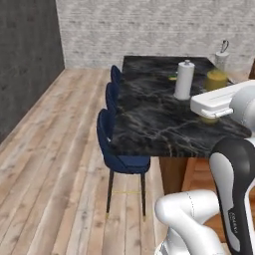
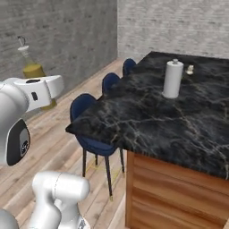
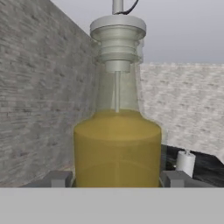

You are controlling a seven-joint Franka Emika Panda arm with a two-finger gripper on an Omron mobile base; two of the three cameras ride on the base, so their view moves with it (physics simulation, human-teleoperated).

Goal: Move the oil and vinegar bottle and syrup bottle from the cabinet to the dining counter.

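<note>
My gripper (image 3: 116,179) is shut on the oil and vinegar bottle (image 3: 117,144), a glass bottle of yellow liquid with a narrow neck and a stopper. One fingertip (image 3: 59,178) shows on each side of its base. The bottle (image 1: 216,78) stands upright in the air above the white hand (image 1: 219,102). In the right base view the bottle (image 2: 31,69) rises from the hand (image 2: 42,89), off to the left of the dining counter (image 2: 179,120). That black marble top (image 1: 149,119) lies ahead and lower. The syrup bottle and the cabinet are out of view.
A white paper-towel roll (image 1: 184,79) (image 2: 173,79) (image 3: 185,162) stands on the counter, with a small pale object (image 2: 190,69) beyond it. Blue stools (image 1: 112,144) (image 2: 85,112) line the counter's left side. Wooden floor and brick walls lie to the left.
</note>
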